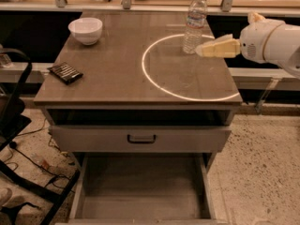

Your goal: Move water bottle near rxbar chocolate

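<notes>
The water bottle [194, 22] stands upright at the back right of the table, clear with a white cap and a pale label band. The rxbar chocolate [65, 72] lies flat near the table's left front edge, a black wrapper with pale text lines. My gripper [200, 50] comes in from the right on a white arm, its pale fingers pointing left. Its tip is just right of the bottle, close to it but apart. It holds nothing.
A white bowl [85, 30] sits at the back left. A bright ring of light [187, 69] marks the right half of the table top [117, 69]. Below, a closed drawer [140, 138] and an open bottom drawer [140, 191]. Black chair parts [18, 139] stand at left.
</notes>
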Controlling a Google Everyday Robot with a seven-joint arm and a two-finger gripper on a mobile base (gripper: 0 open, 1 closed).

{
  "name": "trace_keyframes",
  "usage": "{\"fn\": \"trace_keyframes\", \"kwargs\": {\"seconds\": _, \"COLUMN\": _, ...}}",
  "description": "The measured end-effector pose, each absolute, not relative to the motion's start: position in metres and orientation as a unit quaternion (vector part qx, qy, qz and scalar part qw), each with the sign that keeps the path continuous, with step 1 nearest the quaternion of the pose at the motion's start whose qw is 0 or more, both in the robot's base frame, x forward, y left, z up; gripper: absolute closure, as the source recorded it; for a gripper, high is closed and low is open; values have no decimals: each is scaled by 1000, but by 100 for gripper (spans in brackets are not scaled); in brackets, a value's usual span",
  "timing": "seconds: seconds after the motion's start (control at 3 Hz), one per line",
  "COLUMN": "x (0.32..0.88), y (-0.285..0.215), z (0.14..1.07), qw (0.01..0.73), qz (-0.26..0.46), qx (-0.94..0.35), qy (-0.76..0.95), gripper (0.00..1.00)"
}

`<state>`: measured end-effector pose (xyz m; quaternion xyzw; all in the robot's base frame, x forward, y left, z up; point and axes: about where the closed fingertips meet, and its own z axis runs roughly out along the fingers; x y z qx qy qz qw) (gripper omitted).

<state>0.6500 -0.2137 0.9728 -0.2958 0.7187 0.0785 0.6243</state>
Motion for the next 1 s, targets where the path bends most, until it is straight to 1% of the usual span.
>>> {"fn": "trace_keyframes", "kwargs": {"seconds": 0.33, "x": 707, "y": -206, "z": 972, "qw": 638, "qz": 105, "qx": -264, "qy": 716, "gripper": 0}}
{"fn": "trace_keyframes", "kwargs": {"seconds": 1.0, "x": 763, "y": -191, "z": 966, "qw": 657, "qz": 144, "qx": -234, "qy": 702, "gripper": 0}}
